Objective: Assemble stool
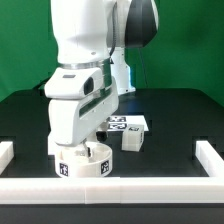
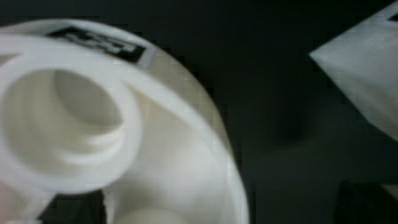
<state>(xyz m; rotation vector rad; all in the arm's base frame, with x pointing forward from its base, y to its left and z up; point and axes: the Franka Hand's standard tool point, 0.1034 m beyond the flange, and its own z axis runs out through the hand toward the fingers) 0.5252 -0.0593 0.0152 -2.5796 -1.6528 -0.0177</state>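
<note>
Gripper (image 1: 78, 147) low on the seat (image 1: 82, 164). It is open, the fingertips partly hidden by the wrist housing and the disc.
From the exterior view's left: border rail (image 1: 6, 152), then the seat lying flat on the bench (image 1: 170, 115) directly beneath the gripper, round axis upright. To the exterior view's right and farther back, a loose leg sits near the seat but apart from it. The wrist view's left part is filled by the seat's round recess. The coming move likely stays at the seat.
</note>
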